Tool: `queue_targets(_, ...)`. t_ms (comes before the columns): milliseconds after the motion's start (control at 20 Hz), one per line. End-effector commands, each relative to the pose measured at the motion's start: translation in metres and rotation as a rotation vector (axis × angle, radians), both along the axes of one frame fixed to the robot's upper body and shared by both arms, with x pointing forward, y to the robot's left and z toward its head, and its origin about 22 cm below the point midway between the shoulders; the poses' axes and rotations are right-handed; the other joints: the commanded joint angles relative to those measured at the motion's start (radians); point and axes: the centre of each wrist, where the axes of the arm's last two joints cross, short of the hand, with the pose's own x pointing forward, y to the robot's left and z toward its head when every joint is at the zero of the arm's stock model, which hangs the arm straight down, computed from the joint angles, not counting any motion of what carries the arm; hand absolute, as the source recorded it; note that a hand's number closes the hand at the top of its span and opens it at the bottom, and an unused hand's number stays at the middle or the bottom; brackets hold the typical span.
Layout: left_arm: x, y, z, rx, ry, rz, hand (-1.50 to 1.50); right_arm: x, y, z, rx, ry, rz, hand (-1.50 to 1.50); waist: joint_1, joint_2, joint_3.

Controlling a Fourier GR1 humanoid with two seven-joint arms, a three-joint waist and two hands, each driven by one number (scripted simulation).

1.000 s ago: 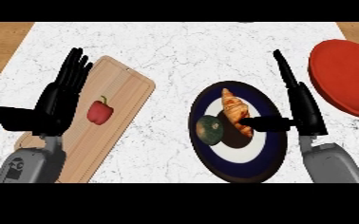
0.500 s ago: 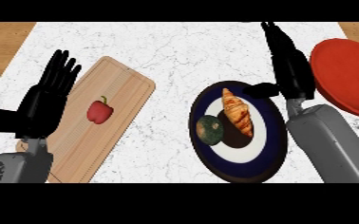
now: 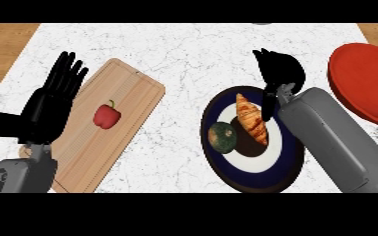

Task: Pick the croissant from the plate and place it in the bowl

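The croissant [image 3: 252,119] lies on my plate [image 3: 289,172], a green squash [image 3: 221,137] close to it at its 8 o'clock, and the red bowl [image 3: 356,82] sits at the plate's 2 o'clock. My right hand [image 3: 279,71] hangs over the plate's 12 o'clock rim, fingers curled and grasping nothing. My left hand [image 3: 53,100] rests open, fingers up, at 9 o'clock of the board [image 3: 129,105] holding a red pepper [image 3: 108,116]; nothing bears writing.

The right hand [image 3: 279,72], fingers curled, hangs just beyond the plate [image 3: 221,166] bearing the croissant [image 3: 252,119].
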Motion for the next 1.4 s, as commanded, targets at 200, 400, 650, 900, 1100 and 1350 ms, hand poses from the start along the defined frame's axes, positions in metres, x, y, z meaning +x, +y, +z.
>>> queue_targets(200,0.018,0.004,0.007,-0.006,-0.021,0.022,0.00,0.019,0.095,0.056,-0.122,0.258,0.016,-1.50,-0.024,0.005,0.005)
queue_targets(400,-0.010,0.030,-0.012,-0.008,0.004,0.037,0.00,0.005,0.101,0.046,-0.095,0.229,-0.029,-1.50,-0.033,-0.002,0.007)
queue_targets(650,-0.019,0.022,-0.003,-0.006,-0.007,0.029,0.00,-0.004,0.101,0.021,-0.081,0.277,-0.046,-1.50,-0.034,-0.002,0.007)
queue_targets(900,-0.022,-0.003,0.008,-0.022,-0.008,0.046,0.00,-0.013,0.092,0.011,-0.066,0.276,-0.068,-1.50,-0.033,-0.003,0.008)
queue_targets(1100,-0.019,0.019,-0.009,-0.008,-0.006,0.031,0.00,-0.028,0.062,-0.013,-0.104,0.172,-0.033,-1.50,-0.036,0.001,0.008)
queue_targets(1350,-0.004,-0.008,-0.012,-0.019,-0.003,0.029,0.00,-0.044,0.070,-0.011,-0.103,0.127,-0.001,-1.50,-0.036,0.002,0.008)
